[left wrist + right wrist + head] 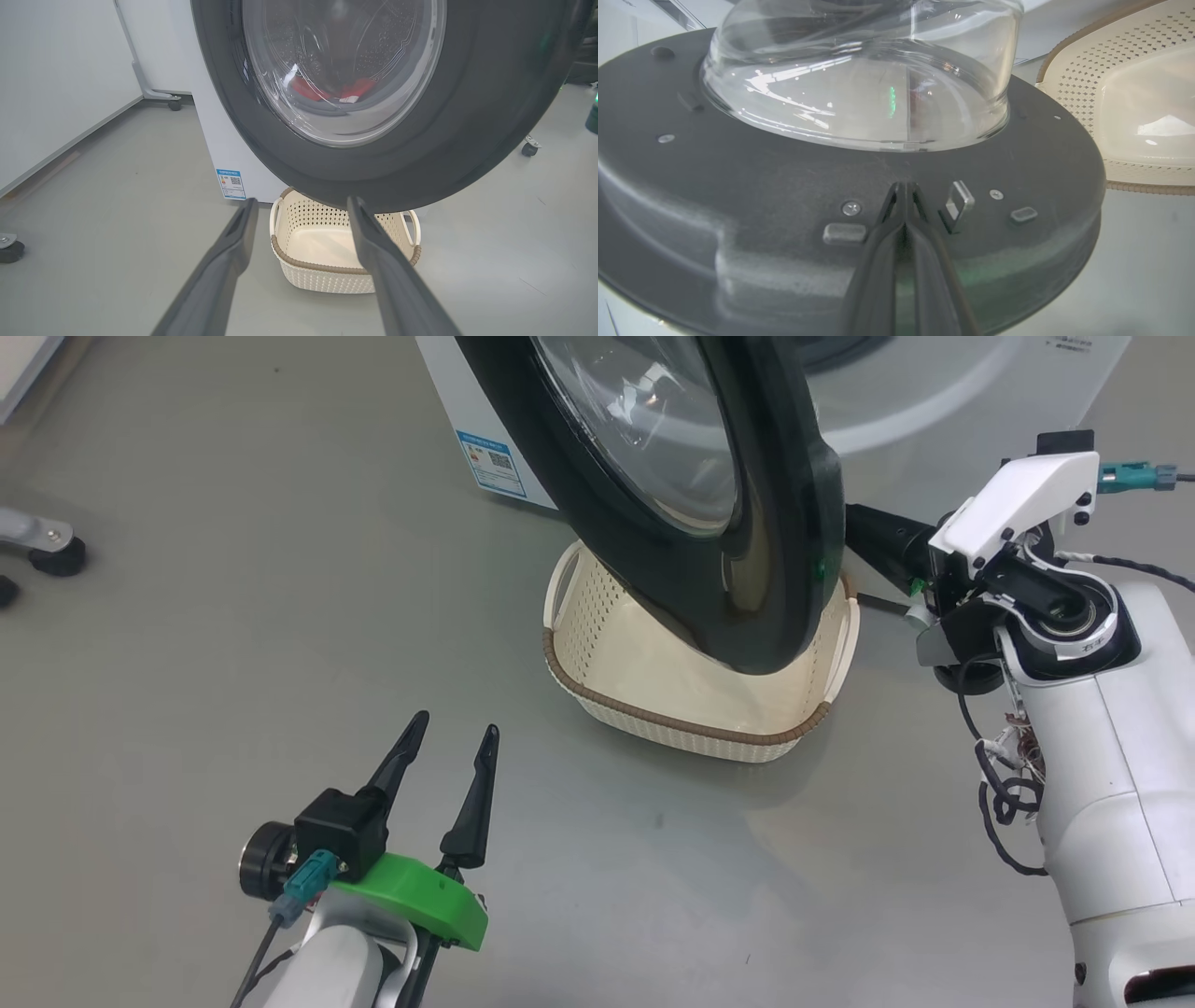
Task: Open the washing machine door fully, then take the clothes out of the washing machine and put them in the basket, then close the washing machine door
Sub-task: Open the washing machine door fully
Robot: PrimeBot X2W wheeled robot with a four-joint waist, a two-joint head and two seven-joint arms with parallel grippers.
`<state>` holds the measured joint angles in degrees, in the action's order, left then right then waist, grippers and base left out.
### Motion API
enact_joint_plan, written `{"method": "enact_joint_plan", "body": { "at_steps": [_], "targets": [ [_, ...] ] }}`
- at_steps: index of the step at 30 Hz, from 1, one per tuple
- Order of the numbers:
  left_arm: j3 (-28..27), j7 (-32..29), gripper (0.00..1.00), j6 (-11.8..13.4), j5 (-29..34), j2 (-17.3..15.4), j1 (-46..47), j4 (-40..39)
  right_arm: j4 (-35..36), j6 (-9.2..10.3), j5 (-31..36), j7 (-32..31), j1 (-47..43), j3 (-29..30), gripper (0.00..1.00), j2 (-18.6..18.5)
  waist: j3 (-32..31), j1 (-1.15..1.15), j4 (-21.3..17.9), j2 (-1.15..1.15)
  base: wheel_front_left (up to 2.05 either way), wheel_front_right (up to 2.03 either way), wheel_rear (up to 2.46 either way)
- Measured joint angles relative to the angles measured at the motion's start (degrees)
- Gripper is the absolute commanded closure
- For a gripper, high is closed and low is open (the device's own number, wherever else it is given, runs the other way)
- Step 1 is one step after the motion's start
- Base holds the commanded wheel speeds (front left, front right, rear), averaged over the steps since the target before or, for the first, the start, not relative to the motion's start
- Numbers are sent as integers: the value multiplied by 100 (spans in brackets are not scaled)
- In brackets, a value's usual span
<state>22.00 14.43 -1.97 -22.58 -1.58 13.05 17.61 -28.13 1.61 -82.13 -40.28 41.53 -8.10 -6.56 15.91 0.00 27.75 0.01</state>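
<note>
The washing machine door (747, 569) stands partly swung out from the white washing machine (934, 401), its black rim hanging over the cream basket (653, 681) on the floor. In the right wrist view my right gripper (903, 187) is shut, tips against the door's inner face (784, 186) beside the metal latch (957, 205) and below the glass bowl (859, 93). My left gripper (453, 733) is open and holds nothing, in the air above the floor short of the basket. Through the door glass (341, 70) in the left wrist view, red clothes (359, 87) lie in the drum, above the basket (322, 247).
A blue label (492, 462) marks the machine's lower front corner. A wheeled stand's foot (51, 551) sits at the far left. A white wall panel (56, 79) runs along the left. Another caster (530, 148) stands right of the door. Grey floor surrounds the basket.
</note>
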Motion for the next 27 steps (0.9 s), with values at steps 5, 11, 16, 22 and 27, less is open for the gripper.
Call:
{"method": "enact_joint_plan", "body": {
  "at_steps": [5, 11, 16, 22, 27],
  "targets": [
    [-32, 0, 0, 0, 26, -1, -64, -3, 71, 1, -14, -111, -104, -186, 100, 92, -51, 0, 64, 0, 0, 0, 0],
    [-31, 0, 0, 0, 51, -2, -75, -33, 181, 8, -64, -259, -226, -480, 100, 160, -70, 0, 104, 0, 0, 0, 0],
    [-18, 1, 0, 0, 51, -2, -81, -68, 282, 41, -114, -349, -294, -714, 100, 183, -71, 0, 151, 0, 0, 0, 0],
    [34, 0, 0, 0, 98, -2, -134, -110, 402, 67, -185, -415, -330, -1002, 100, 204, -72, 0, 219, 0, 0, 0, 0],
    [63, 0, 0, 0, 98, -2, -162, -142, 513, 107, -256, -465, -347, -1259, 100, 207, -74, 0, 285, 0, 0, 0, 0]
  ]
}}
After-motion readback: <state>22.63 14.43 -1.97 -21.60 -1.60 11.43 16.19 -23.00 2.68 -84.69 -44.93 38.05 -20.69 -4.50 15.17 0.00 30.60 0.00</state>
